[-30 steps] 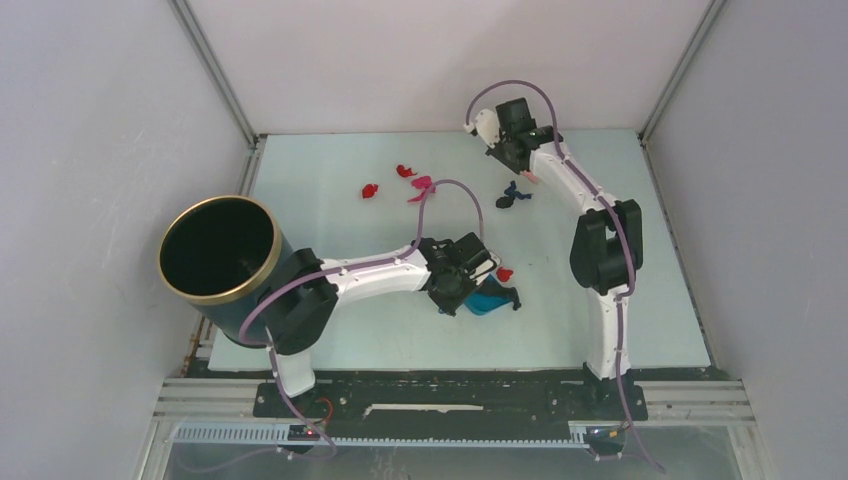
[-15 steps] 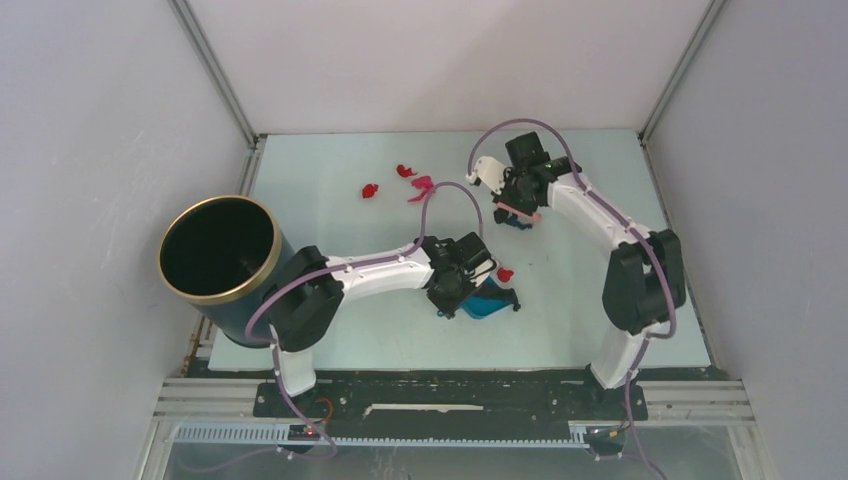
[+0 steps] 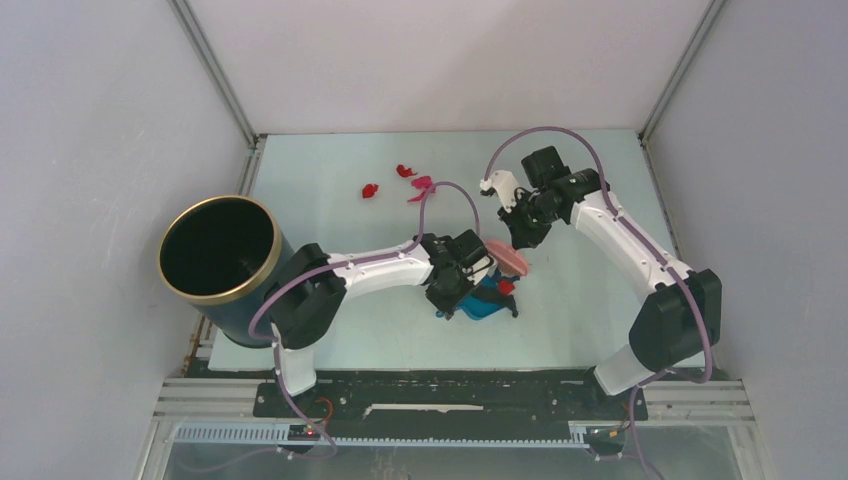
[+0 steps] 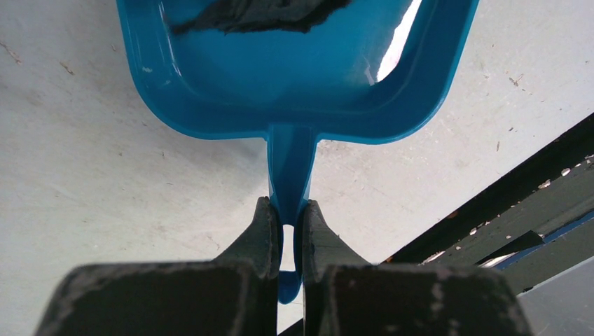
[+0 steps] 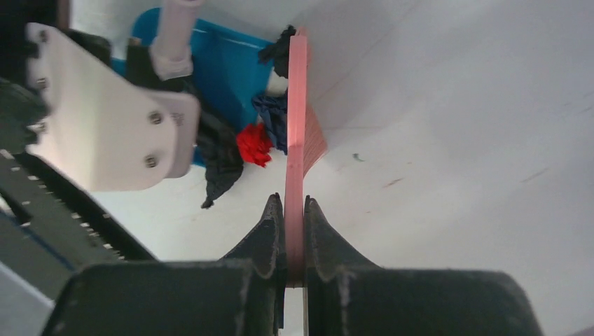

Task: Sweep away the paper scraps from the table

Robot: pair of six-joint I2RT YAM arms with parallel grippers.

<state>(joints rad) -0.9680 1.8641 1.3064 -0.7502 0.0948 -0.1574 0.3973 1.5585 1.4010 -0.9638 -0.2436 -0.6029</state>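
My left gripper (image 3: 452,288) (image 4: 287,210) is shut on the handle of the blue dustpan (image 3: 484,304) (image 4: 294,91), which rests on the table (image 3: 320,215). A black scrap (image 4: 259,14) lies inside it. My right gripper (image 3: 524,230) (image 5: 294,204) is shut on the pink brush (image 3: 507,258) (image 5: 297,105), whose bristles sit at the dustpan's mouth. A red scrap (image 3: 506,286) (image 5: 253,143), a dark blue scrap (image 5: 273,115) and a black scrap (image 5: 218,168) lie against the brush there. Two red scraps (image 3: 369,189) (image 3: 404,171) and a magenta one (image 3: 421,186) lie at the far middle.
A tall black bin with a gold rim (image 3: 218,250) stands at the table's left edge beside the left arm. Grey-white walls bound the table on three sides. A black rail (image 3: 450,395) runs along the front edge.
My right arm swung the brush from the far middle toward me, dragging the dark blue scrap to the dustpan's mouth beside the red one. The left gripper and dustpan barely moved.
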